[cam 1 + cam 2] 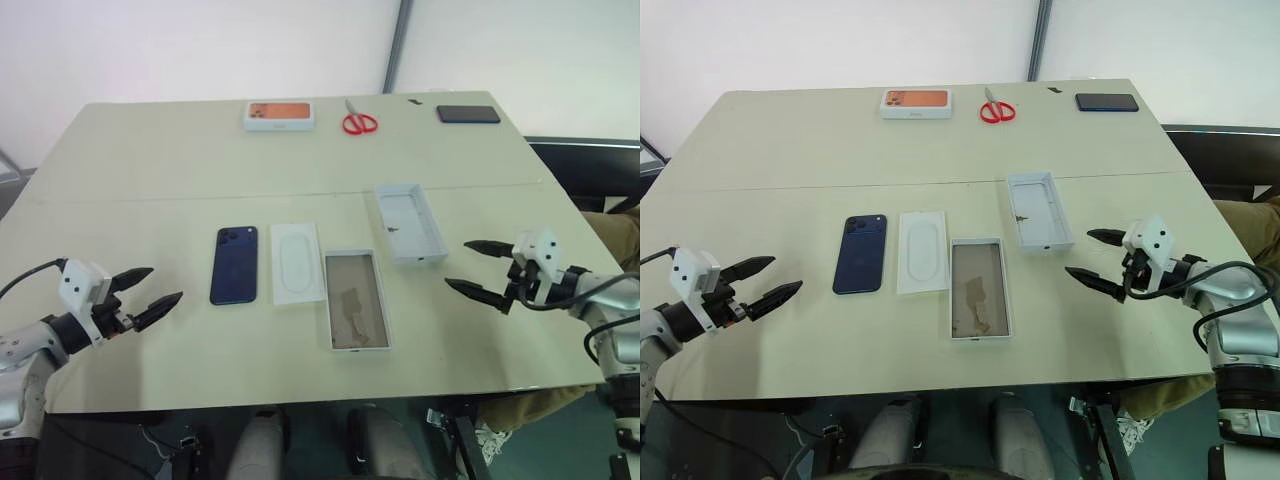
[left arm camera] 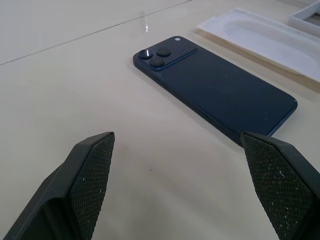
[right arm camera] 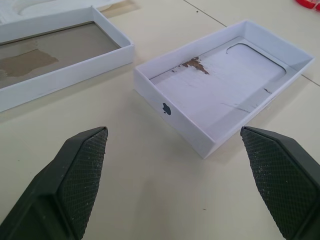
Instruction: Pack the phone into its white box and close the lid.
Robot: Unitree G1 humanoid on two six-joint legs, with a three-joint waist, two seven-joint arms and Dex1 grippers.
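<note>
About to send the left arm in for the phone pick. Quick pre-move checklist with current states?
1. Left gripper open, nothing in it: ok.
2. Phone flat on the table, back up, nothing on top of it: ok.
3. Path from the left gripper to the phone free of objects: ok.
4. White box open side up, nothing in it, only brown marks on its floor: ok.
5. Lid lying apart from the box, inside up, not blocking it: ok.
6. Right gripper open, off beside the lid, touching nothing: ok.
</note>
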